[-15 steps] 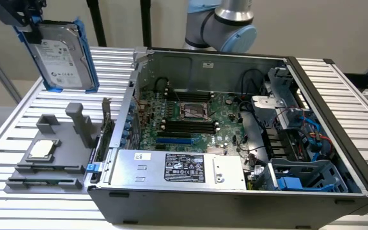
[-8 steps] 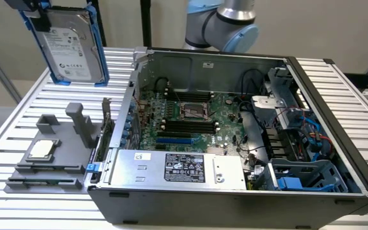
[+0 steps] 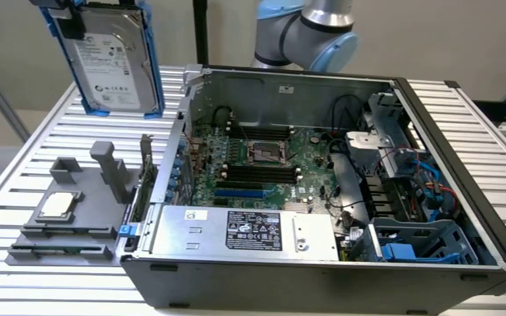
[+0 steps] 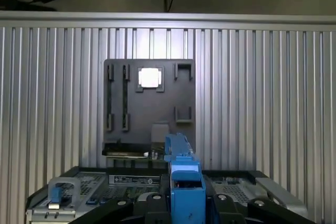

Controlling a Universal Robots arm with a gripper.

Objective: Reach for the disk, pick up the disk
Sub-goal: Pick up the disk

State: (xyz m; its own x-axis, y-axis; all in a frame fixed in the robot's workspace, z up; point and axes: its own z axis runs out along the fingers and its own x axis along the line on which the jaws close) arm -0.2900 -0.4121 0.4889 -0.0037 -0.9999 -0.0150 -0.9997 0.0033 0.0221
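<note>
Disk [image 3: 112, 62] hung in the air outside the open computer case [image 3: 323, 280], above and beyond the case's rear corner on the exterior view's left. It stood nearly upright, label facing the camera, its blue carrier framing both long edges. No part of it touched the case or the tabletop [image 3: 24, 151].

Gripper [image 4: 186, 205] was closed on the disk. In the wrist view the blue carrier sat clamped between the two black fingers [image 4: 152, 203], with no gap visible on either side.

Grey fixture plate [image 3: 64, 227] lay on the tabletop just beside the case's wall on the exterior view's left. A small square chip [image 3: 57, 205] rested in one of its recesses. The plate's upright slots held thin memory sticks.

Inside the case, the power supply box [image 3: 244, 230] lay along the near wall. The blue drive cage [image 3: 420, 240] sat in the near corner on the exterior view's right. Robot arm [image 3: 310, 29] stood behind the case's rear wall.

Task status, as a judgement: both the reach and the pick-up appeared complete, since the disk was gripped and carried clear of every surface. Nothing of the stated task appeared left to do.
</note>
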